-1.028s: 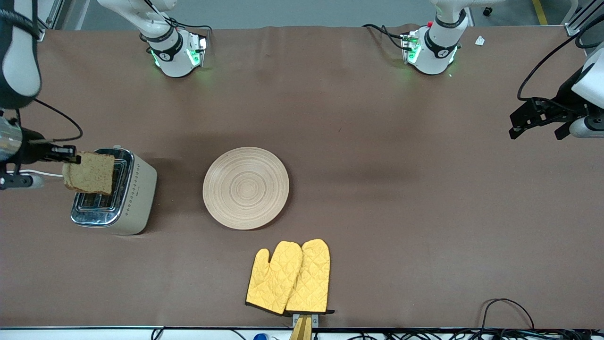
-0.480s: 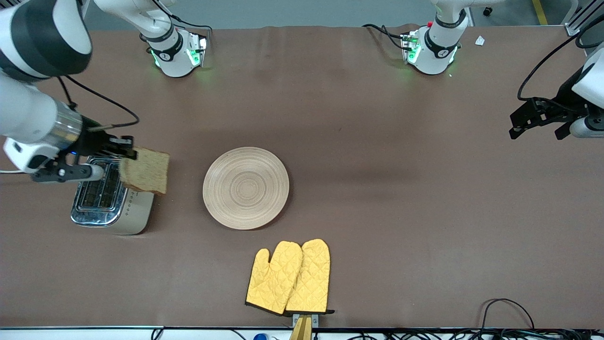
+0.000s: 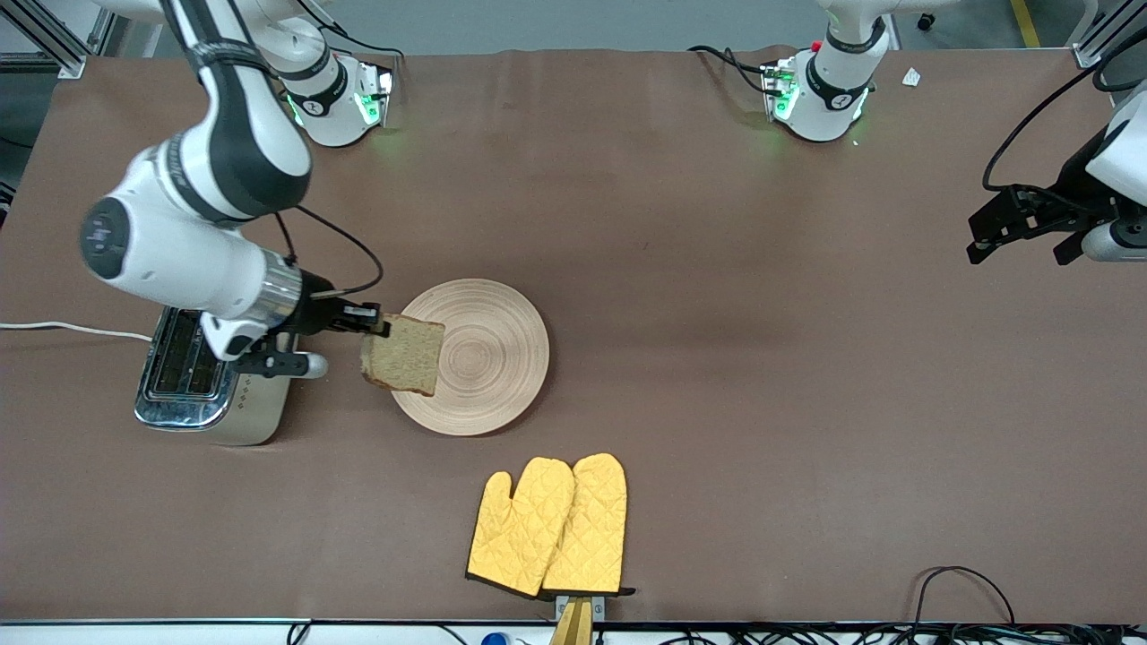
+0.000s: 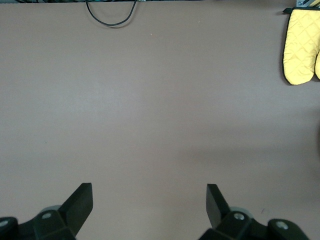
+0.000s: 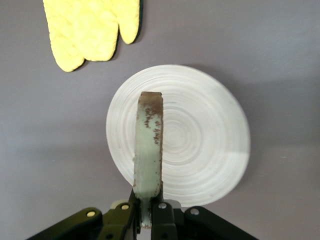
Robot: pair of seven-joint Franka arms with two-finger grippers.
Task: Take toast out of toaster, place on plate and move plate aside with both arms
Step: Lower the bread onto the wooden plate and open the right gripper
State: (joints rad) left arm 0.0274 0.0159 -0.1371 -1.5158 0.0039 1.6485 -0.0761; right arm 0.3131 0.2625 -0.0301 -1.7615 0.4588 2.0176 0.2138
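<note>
Brown toast (image 3: 403, 355), pinched by right gripper (image 3: 375, 323), is hanging over plate (image 3: 502, 358) edge (left gripper (image 3: 1021, 228) waiting, spread wide), needing centring & lowering next.

I am seeing two white arms with black joint bands; right arm (image 3: 193, 224) is showing a silver wrist collar and a black cable looping off it. Bases (image 3: 336, 94) are glowing green at the collars. Right gripper (image 5: 146, 220) is showing black fingers with small pale screws; left gripper (image 4: 149, 206) is showing matte black wedge-shaped fingers (image 4: 80, 202)
</note>
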